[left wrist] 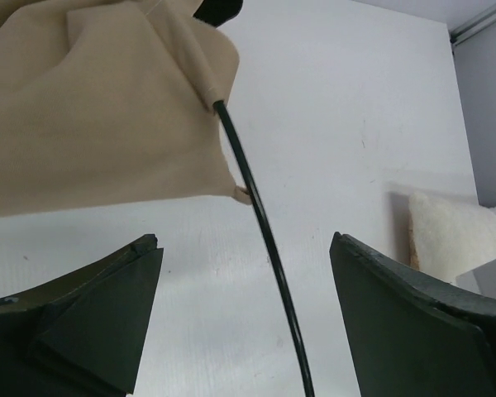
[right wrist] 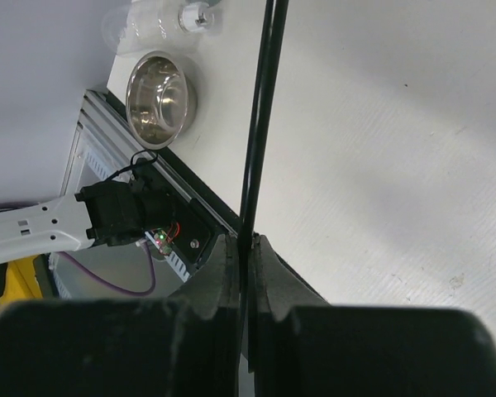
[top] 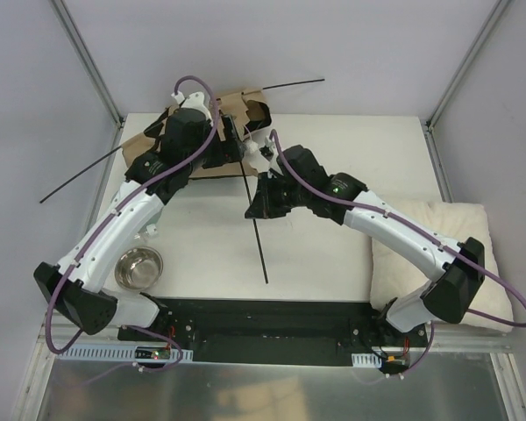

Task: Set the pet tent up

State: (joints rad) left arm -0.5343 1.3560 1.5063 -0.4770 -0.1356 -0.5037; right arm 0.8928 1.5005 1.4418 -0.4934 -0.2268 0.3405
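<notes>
While the right gripper [right wrist: 241, 246] pinches the pole [right wrist: 260, 124] tight and the left gripper [left wrist: 246, 244] gapes wide astride it, holding nothing, the pole wants feeding straight along its sleeve [left wrist: 200, 70] in the tent [top: 237, 98], crumpled at upper left of the top view, without bowing.

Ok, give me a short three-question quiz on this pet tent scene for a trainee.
1. Which side of the table, left or right, holds the steel bowl?
2. True or false: the left gripper stands open.
3. The right gripper is shut on: A) nothing, B) the black pole, C) the steel bowl?
Key: 1 left; 2 true; 3 B.
</notes>
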